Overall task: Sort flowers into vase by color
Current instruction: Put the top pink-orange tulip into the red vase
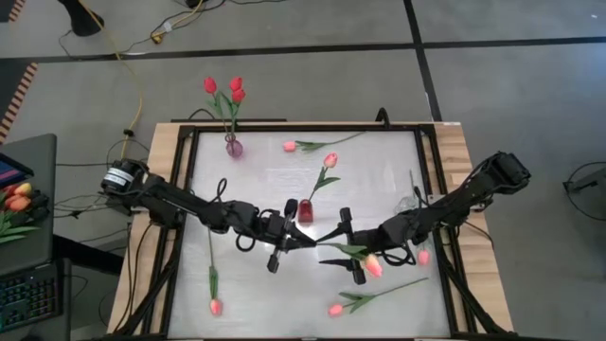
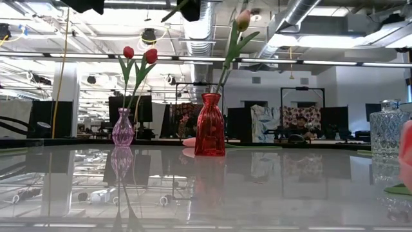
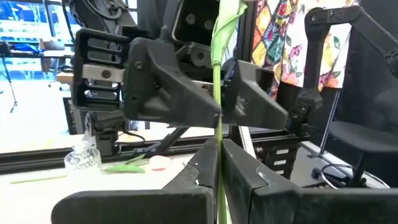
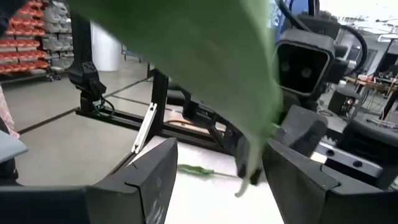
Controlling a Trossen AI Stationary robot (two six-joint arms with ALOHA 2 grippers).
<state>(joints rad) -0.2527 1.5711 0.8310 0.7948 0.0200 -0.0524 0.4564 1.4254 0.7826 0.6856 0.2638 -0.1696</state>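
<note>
Writing or brand marks cannot be read anywhere on the table [image 1: 284, 294] or the vases. Near the table's middle the left tool [image 1: 291, 240] is clamped tight on a thin green stem [image 3: 218, 134], which runs straight up between its dark fingers [image 3: 186, 186] in the left wrist view; the right tool [image 1: 352, 246] faces it just beside, its fingers [image 4: 146, 180] spread wide, with a broad green leaf [image 4: 205, 68] hanging in front of its camera and nothing visibly gripped. The flowers are artificial tulips with slim green stems, long leaves and small heads. Three red ones [image 1: 225, 90] stand in a small purple vase [image 1: 234, 147] by the far edge, and one pink tulip [image 1: 329, 161] leans out of a ribbed red vase [image 2: 210, 125] near the centre. Loose pink ones lie flat: one [image 1: 290, 146] by the far edge, one [image 1: 215, 306] toward the near left corner, one [image 1: 335, 310] at the near edge, and another under the right arm. A clear glass vase [image 2: 389, 132] stands toward the right edge.
</note>
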